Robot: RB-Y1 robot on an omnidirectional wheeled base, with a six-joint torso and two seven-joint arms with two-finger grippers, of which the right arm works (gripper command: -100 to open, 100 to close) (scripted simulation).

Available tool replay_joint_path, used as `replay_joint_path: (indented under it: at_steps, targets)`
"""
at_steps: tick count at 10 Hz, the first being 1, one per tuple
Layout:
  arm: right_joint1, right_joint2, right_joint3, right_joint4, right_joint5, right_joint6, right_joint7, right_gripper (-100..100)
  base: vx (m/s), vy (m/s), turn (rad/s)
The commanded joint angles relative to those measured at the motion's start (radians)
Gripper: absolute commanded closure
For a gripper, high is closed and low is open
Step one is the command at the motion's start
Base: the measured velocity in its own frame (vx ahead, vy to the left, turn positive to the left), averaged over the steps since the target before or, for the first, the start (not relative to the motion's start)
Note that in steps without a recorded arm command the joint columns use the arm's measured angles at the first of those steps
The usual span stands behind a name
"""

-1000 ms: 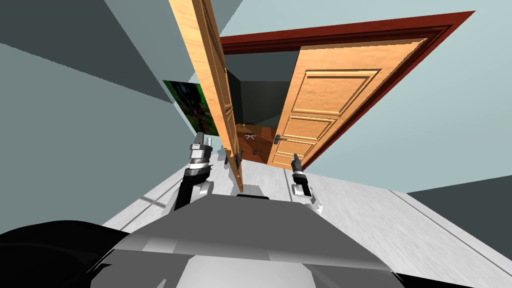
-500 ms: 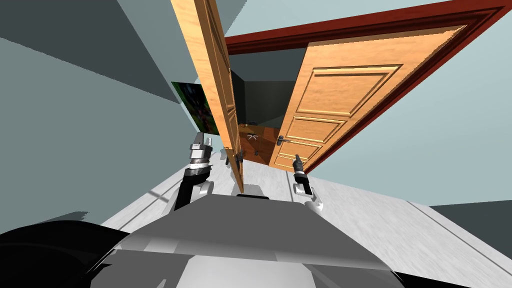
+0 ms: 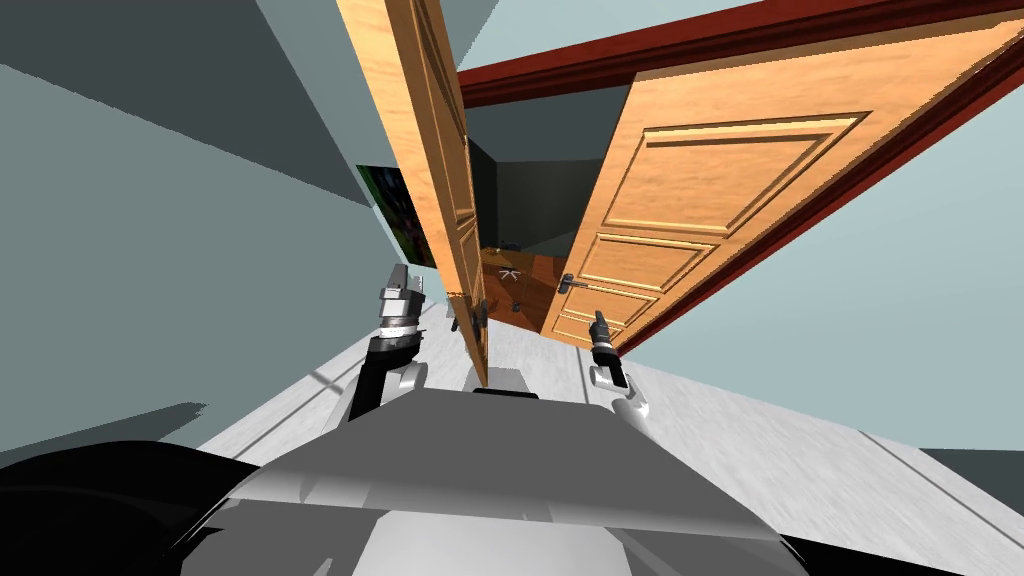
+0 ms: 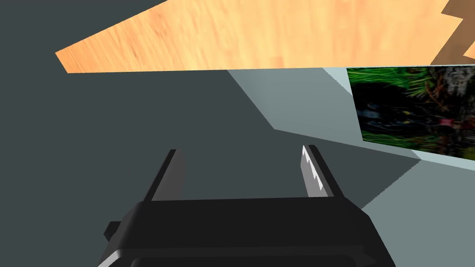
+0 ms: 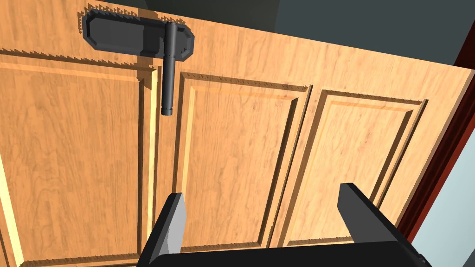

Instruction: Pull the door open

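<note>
Right door (image 3: pixel 720 190) looms larger in the head view than 1 s ago: my own move, closer in. Right gripper (image 5: pixel 262 194) is spread wide and empty, facing the door panels, short of the dark handle (image 5: pixel 168 69). Left gripper (image 4: pixel 239 150) is also spread and empty, beside the swung-out left door (image 3: pixel 425 150).

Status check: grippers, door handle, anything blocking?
Both grippers open, empty: right gripper faces the right door leaf, left gripper beside the swung-out left leaf. Dark lever handle ahead of right gripper, not gripped. Nothing between gripper and handle.
</note>
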Motion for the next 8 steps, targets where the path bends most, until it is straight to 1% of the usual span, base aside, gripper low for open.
replay_joint_path:
  at_steps: [1, 2, 3, 4, 5, 6, 7, 8]
  targets:
    - [-0.029, -0.017, -0.012, 0.05, -0.013, -0.009, -0.01, -100, 0.03, -0.013, 0.124]
    - [-0.029, -0.017, -0.012, 0.065, -0.013, -0.009, -0.01, -100, 0.033, -0.016, 0.089]
    - [-0.051, -0.03, -0.023, 0.102, -0.024, -0.011, -0.018, -100, 0.042, -0.025, 0.131]
    - [-0.051, -0.03, -0.023, 0.113, -0.024, -0.011, -0.018, -100, 0.038, -0.028, 0.075]
    - [-0.073, -0.043, -0.034, 0.144, -0.035, -0.014, -0.027, -100, 0.047, -0.024, 0.128]
    - [-0.073, -0.043, -0.034, 0.161, -0.035, -0.014, -0.027, -100, 0.04, -0.022, 0.079]
    - [-0.095, -0.056, -0.045, 0.208, -0.047, -0.016, -0.035, -100, 0.044, -0.019, 0.126]
    - [-0.116, -0.068, -0.056, 0.237, -0.057, -0.018, -0.042, -100, 0.063, -0.037, 0.205]
